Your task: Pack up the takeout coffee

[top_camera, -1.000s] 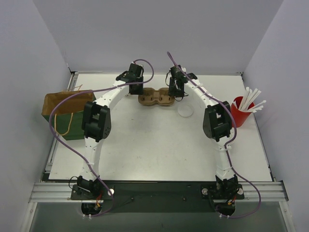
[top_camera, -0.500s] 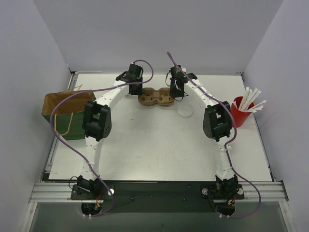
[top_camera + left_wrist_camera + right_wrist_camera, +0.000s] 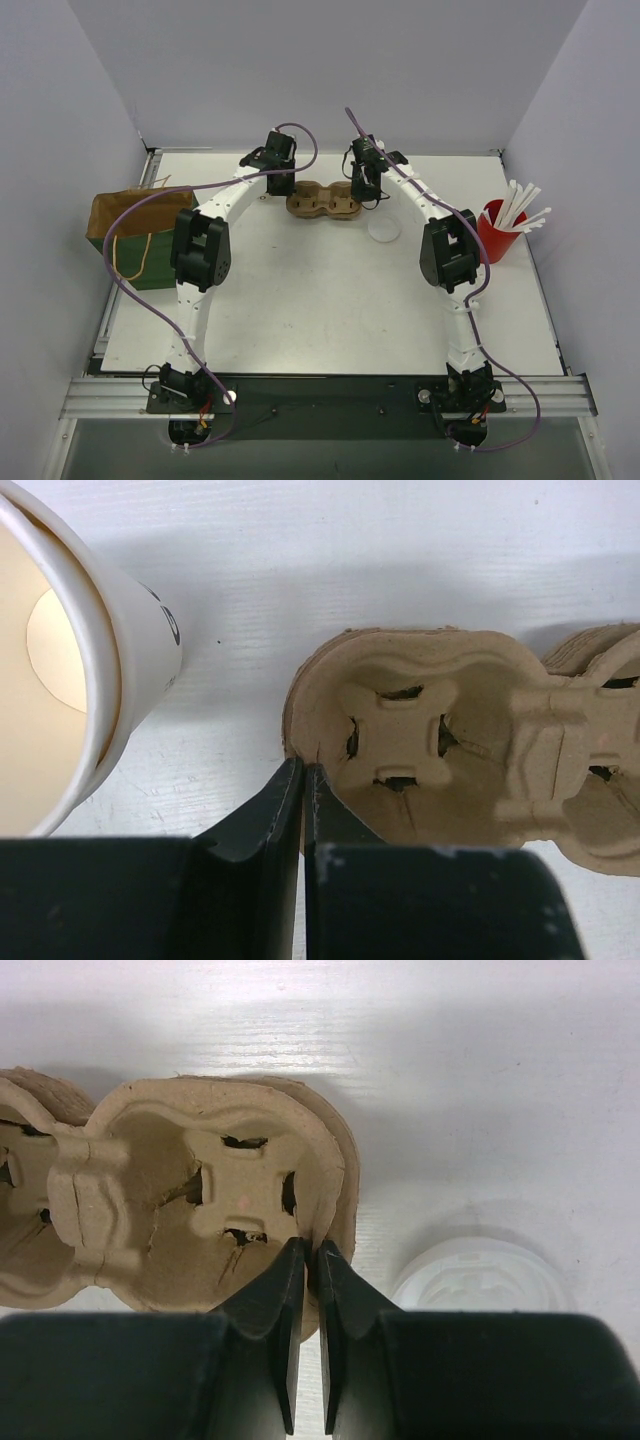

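While both arms reached out from the near edge of the table (image 3: pixel 300 320), what lay closest to me was idle: a green paper bag (image 3: pixel 128 225) at the left edge, a red cup (image 3: pixel 495 240) of white straws (image 3: pixel 525 203) at the right, and a little farther in a single flat lid (image 3: pixel 384 230) lying alone on the table beside the right arm. Beyond that sat the cup carrier (image 3: pixel 323 203), and there the work was. The left pincer (image 3: pixel 303 770) was clenched on the carrier's left rim and the right pincer (image 3: pixel 305 1250) on its right rim, with the cardboard edge nipped between each pair of fingers. The wells I could see were empty. Just left of the carrier, and apart from it, sat a stack of open paper cups (image 3: pixel 90 670), lidless and tan inside, with nothing holding it.

I took this for the preparing step: getting the carrier in hand. It was perhaps being parted from a second one nested beneath, since a doubled edge showed at both ends, though I could not be sure. Nothing was packed yet. The next move would call for a level, matched lift or pull from both arms, lest the thin rim tear. One pincer would then have to be freed for the cups.
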### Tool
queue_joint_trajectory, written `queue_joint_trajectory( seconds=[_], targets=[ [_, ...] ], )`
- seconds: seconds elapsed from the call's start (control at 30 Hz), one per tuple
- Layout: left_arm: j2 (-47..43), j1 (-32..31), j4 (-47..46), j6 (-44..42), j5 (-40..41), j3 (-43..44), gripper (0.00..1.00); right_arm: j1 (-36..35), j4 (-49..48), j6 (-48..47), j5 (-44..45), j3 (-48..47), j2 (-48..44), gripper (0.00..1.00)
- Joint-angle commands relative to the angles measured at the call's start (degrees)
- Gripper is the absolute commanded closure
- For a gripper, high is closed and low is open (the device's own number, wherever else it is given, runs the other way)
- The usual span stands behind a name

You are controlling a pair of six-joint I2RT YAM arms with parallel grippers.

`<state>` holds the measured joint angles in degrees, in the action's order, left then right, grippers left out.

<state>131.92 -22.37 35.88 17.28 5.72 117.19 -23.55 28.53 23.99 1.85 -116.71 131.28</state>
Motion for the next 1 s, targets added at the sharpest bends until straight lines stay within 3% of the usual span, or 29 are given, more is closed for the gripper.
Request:
queue_joint_trajectory(
  seconds=[0.0, 0.17, 0.63, 0.97],
  targets=[
    [-1.31, 0.31, 0.42, -1.11, -0.97, 3.31, 0.94, 0.17, 1.35, 0.71, 0.44, -2.56, -1.03, 0.96],
    [-2.10, 0.22, 1.39, -1.28, -1.23, 4.45, 1.00, 0.08, 1.70, 0.71, 0.70, -3.00, -1.99, 0.99],
    [-6.23, -0.22, 3.41, -0.58, -2.55, 4.63, 1.00, -0.88, 2.75, 0.62, 1.75, -1.77, -8.06, 1.00],
    [-13.08, -2.50, 3.50, 1.26, -2.90, -3.08, 1.00, -1.85, 2.67, 1.58, 2.63, 6.91, -15.17, 1.00]
  ],
)
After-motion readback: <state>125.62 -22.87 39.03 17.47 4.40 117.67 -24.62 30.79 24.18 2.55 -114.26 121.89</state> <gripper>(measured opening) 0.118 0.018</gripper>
